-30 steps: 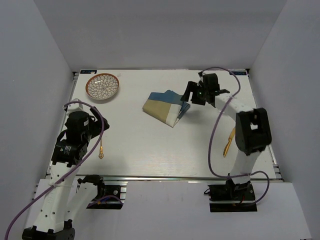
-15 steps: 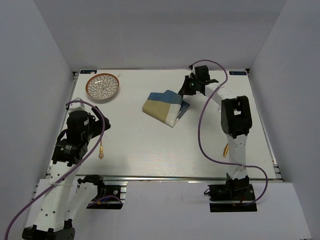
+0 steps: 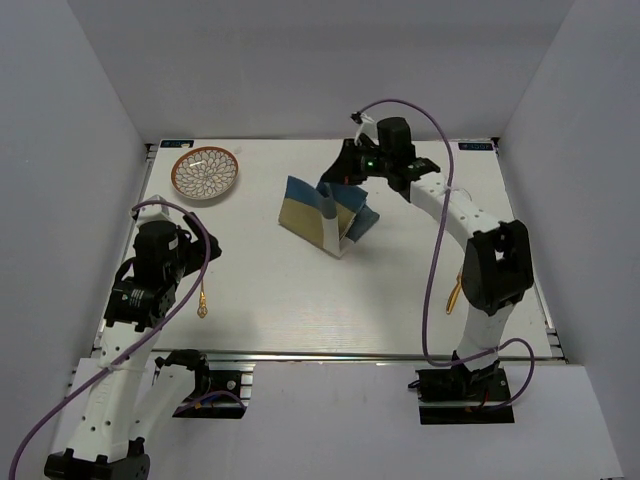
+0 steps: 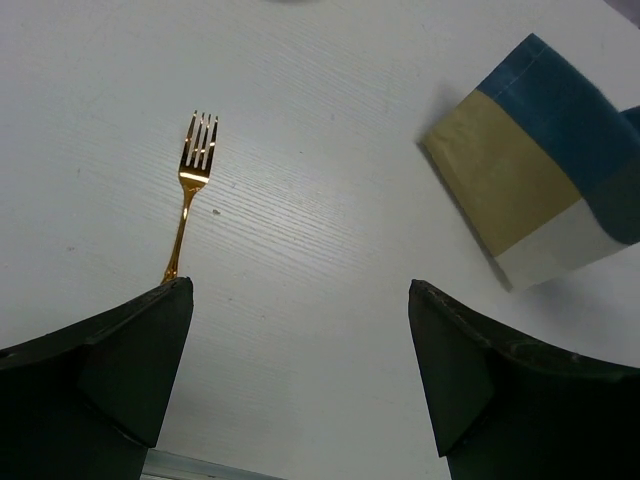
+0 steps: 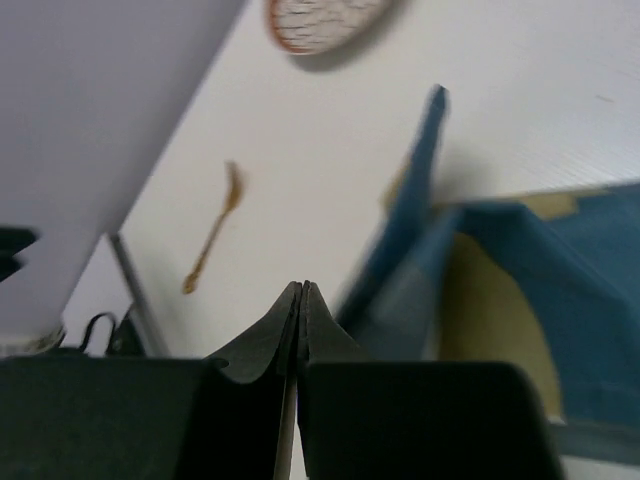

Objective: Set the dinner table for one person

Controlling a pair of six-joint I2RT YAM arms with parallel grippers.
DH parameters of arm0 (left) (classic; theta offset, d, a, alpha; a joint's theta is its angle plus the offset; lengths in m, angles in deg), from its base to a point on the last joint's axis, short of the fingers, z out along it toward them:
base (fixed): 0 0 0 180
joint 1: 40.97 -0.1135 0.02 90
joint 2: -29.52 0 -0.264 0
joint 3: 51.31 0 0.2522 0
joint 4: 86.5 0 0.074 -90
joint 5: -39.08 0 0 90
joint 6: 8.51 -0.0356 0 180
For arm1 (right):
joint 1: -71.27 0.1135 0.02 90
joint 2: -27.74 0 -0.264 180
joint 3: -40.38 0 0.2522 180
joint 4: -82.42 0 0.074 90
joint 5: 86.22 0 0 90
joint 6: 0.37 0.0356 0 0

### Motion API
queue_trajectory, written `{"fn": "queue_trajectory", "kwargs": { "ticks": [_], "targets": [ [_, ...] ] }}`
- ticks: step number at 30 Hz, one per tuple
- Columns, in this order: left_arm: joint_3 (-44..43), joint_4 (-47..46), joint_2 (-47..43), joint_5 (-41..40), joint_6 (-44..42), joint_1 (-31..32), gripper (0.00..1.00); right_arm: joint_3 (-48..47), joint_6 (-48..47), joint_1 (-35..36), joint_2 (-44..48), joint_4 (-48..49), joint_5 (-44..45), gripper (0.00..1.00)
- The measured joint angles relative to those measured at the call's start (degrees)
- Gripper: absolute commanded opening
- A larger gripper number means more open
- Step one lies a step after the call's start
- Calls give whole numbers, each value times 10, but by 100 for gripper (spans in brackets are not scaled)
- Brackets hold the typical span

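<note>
Your right gripper (image 5: 302, 290) pinches the limp blue-and-tan cloth placemat (image 3: 305, 215), one fold peaked above the flat white dinner table (image 3: 400, 290); your left gripper (image 4: 300, 288) gapes, empty.

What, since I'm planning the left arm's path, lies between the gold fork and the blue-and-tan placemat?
Nothing does: in the left wrist view, only bare white dinner table shows between the fork and the placemat.

A white tabletop (image 3: 300, 310) seen from above. At upper centre, the right end effector (image 3: 338, 180) pinches a blue-and-tan cloth placemat (image 3: 310, 218), holding its far edge raised off the surface. A patterned plate (image 3: 204, 172) sits at upper left, a gold fork (image 3: 203, 300) at lower left.
</note>
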Motion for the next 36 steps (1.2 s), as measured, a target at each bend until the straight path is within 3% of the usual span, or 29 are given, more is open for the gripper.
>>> {"fn": "queue_trajectory", "kwargs": {
  "ticks": [5,8,10,13,15,16,23,30,36],
  "targets": [
    [0,0,-5,-8,5,0,98,10,2,92,43,25,-29,0],
    [0,1,-14,-17,11,0,98,96,16,154,70,72,-24,2],
    [0,1,-21,-23,14,0,98,179,36,198,91,102,-19,11],
    [0,1,-28,-28,16,0,98,274,62,259,112,124,4,58],
    [0,1,-30,-30,17,0,98,326,77,274,140,139,37,70],
    [0,1,-30,-30,17,0,98,344,81,273,158,139,56,77],
    [0,1,-29,-30,18,0,98,310,70,151,186,122,218,82],
    [0,1,-23,-30,17,0,98,151,36,12,12,64,234,89],
    [0,1,-16,-27,15,0,98,60,25,-30,-86,0,228,89]
  ]
}}
